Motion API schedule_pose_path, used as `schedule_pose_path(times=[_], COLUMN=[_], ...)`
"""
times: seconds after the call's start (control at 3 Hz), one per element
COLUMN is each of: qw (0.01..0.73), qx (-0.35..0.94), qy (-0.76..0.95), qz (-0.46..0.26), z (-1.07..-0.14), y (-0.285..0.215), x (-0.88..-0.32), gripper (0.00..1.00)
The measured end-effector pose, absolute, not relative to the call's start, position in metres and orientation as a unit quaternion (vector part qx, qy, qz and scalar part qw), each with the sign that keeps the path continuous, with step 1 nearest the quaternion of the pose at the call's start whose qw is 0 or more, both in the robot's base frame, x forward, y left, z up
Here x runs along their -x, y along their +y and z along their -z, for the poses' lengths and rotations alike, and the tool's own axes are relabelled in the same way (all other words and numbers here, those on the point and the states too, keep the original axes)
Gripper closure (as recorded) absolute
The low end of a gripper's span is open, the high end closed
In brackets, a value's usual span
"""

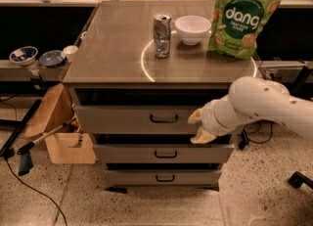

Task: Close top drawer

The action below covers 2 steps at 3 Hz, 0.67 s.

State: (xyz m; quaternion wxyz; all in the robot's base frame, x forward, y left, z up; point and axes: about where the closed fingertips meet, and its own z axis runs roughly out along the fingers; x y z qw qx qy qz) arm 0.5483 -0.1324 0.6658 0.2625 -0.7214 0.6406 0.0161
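Note:
The top drawer (132,120) is the uppermost of three grey drawers, with a small dark loop handle (164,119) at its centre. It stands out a little from the cabinet, with a dark gap above its front. My gripper (198,126), on a white arm coming in from the right, is at the drawer's front, right of the handle. Its two tan fingertips (195,116) are apart and hold nothing.
On the cabinet top (112,54) stand a can (162,35), a white bowl (192,28) and a green snack bag (243,17). The two lower drawers (161,153) sit below. A wooden box (61,137) and a long-handled tool lie on the floor at the left. Bowls (23,55) sit on a low shelf at the left.

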Motion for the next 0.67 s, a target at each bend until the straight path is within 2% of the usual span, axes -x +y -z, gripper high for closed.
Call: schedule_pose_path(times=[0.33,0.67], qw=[0.263,0.263], qx=[0.705,0.705], qy=[0.658,0.658], qz=[-0.002,-0.002], z=[-0.6834,-0.6834], y=[-0.1501,-0.1501], x=[-0.5181,-0.5181], gripper=[0.0,0.0])
